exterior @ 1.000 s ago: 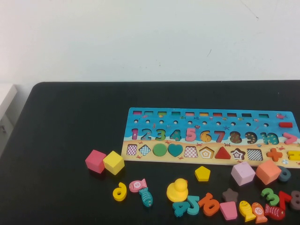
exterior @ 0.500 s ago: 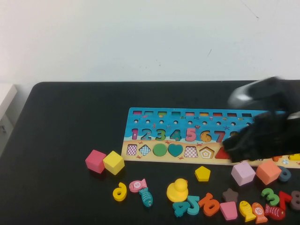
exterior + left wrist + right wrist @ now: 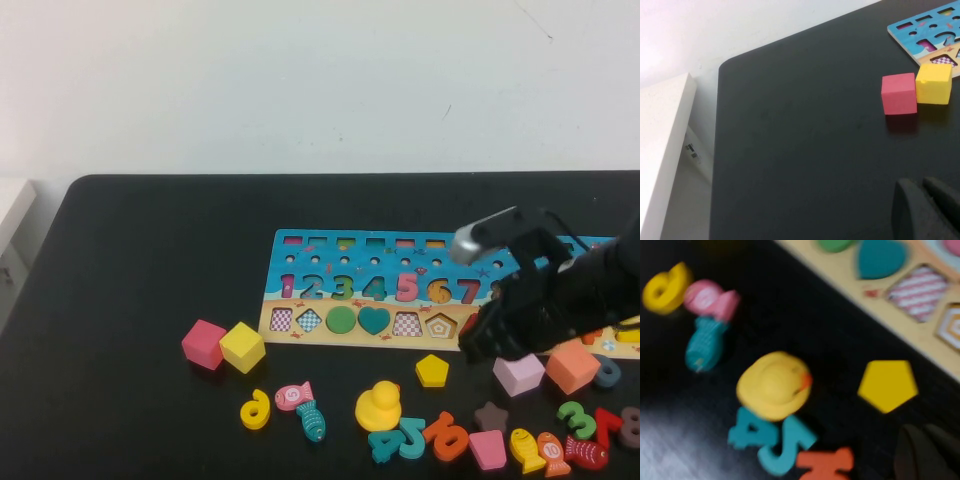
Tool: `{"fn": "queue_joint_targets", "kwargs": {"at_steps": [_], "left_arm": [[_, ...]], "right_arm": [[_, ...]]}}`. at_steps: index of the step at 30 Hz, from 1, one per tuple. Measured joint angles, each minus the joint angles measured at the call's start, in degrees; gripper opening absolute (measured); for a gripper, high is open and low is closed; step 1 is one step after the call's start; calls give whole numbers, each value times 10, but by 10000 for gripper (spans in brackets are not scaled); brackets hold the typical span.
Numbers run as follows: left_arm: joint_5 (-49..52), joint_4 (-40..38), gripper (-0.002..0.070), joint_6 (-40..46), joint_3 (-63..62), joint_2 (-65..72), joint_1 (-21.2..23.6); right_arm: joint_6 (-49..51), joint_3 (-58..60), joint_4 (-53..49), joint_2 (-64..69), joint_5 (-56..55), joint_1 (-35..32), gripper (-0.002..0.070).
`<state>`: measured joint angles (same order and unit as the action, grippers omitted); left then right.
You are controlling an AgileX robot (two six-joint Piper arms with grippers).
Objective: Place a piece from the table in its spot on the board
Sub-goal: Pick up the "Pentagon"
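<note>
Surface [image 3: 150, 420] first: the black top is carrying everything, and nothing on it is looking finished yet. Board [image 3: 330, 262] is lying toward the far side, its sandy strip already holding a green circle, a teal heart and a red triangle, while the pentagon cut-out [image 3: 441, 325] is sitting unfilled. Right arm is reaching in low over the board's right half, so its right end effector [image 3: 478, 348] is hanging just beyond the near edge of the board, jaws pressed together and gripping nothing. Left end effector [image 3: 925, 210] is resting well apart from the work, over bare surface near a red cube [image 3: 203, 343] and a yellow cube [image 3: 243, 346]; it is closed. Duck [image 3: 379, 405] is sitting among scattered numbers and fish. Piece [image 3: 432, 370], the yellow pentagon, is lying flat on the surface just in front of its cut-out, near the right end effector and untouched. Judging by this, the whole job is remaining: opening, grasping, lifting, seating.
</note>
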<state>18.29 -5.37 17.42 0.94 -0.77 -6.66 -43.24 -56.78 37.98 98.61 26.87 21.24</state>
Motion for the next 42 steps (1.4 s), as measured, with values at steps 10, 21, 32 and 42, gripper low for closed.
{"fn": "queue_joint_targets", "kwargs": {"at_steps": [10, 21, 32, 42], "left_arm": [[0, 0, -1, 0, 0, 0, 0], [0, 0, -1, 0, 0, 0, 0], [0, 0, -1, 0, 0, 0, 0], [0, 0, -1, 0, 0, 0, 0]], "right_arm": [[185, -143, -95, 77, 91, 27, 399], [479, -263, -327, 173, 198, 90, 494], [545, -290, -348, 237, 200, 103, 473], [561, -293, -361, 239, 199, 103, 473]]}}
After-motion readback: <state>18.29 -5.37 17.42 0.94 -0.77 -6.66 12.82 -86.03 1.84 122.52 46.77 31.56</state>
